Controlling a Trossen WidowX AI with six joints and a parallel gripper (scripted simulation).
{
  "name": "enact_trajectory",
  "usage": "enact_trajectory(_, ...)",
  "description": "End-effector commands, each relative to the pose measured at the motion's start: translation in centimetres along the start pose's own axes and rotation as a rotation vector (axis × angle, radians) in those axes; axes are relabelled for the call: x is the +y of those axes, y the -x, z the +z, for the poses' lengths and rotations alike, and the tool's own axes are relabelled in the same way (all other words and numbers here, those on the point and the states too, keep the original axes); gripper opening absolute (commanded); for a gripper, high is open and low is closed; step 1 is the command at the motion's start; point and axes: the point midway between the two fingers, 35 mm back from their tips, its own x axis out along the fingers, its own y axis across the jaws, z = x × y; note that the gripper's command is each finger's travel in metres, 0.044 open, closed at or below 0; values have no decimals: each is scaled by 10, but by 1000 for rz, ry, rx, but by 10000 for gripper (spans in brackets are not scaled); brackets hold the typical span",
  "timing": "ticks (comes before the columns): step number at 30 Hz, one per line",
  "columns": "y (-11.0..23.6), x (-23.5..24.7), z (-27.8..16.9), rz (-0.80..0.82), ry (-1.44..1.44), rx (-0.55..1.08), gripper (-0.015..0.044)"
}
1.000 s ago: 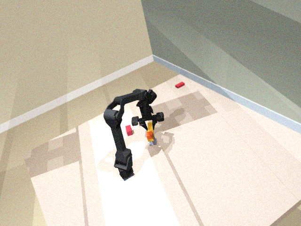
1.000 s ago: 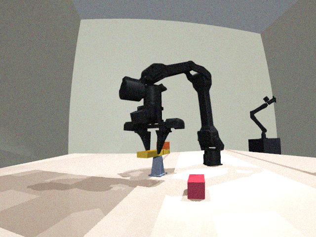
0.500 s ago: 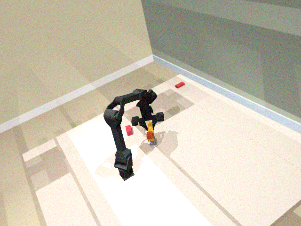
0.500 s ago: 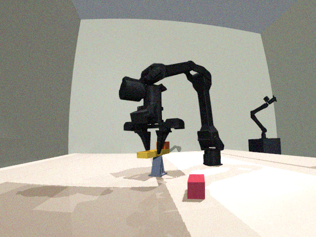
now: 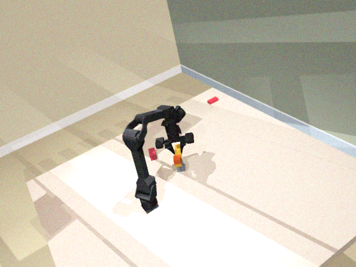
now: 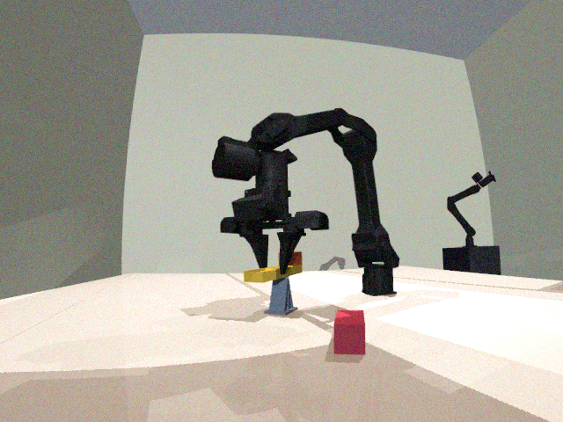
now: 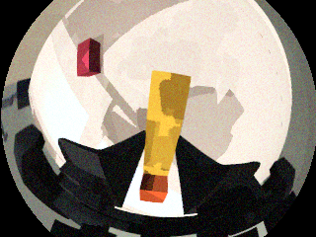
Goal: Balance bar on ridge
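Observation:
The bar [image 5: 177, 155] [image 6: 268, 273] [image 7: 166, 128] is yellow with an orange block at one end. It lies across the top of the grey-blue ridge [image 6: 281, 297] [image 5: 181, 168], close to level, clear of the table. My gripper [image 6: 273, 267] [image 5: 176, 146] [image 7: 161, 136] points down over the ridge and is shut on the bar near its middle. In the wrist view the bar runs away from the fingers, with the orange end nearest the camera. The ridge is hidden under the bar there.
A red block [image 5: 152, 153] [image 6: 349, 331] [image 7: 89, 57] stands on the table beside the ridge. A flat red piece [image 5: 212, 99] lies far off near the wall. The arm's base [image 5: 147, 195] [image 6: 377, 277] stands nearby. A second dark arm on a box [image 6: 471, 254] is in the background.

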Motion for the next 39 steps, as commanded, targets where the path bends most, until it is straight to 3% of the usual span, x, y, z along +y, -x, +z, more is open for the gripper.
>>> enact_trajectory(1,0,0,0,0,0,0,0)
enact_trajectory(13,0,0,0,0,0,0,0)
enact_trajectory(20,0,0,0,0,0,0,167)
enact_trajectory(39,0,0,0,0,0,0,169)
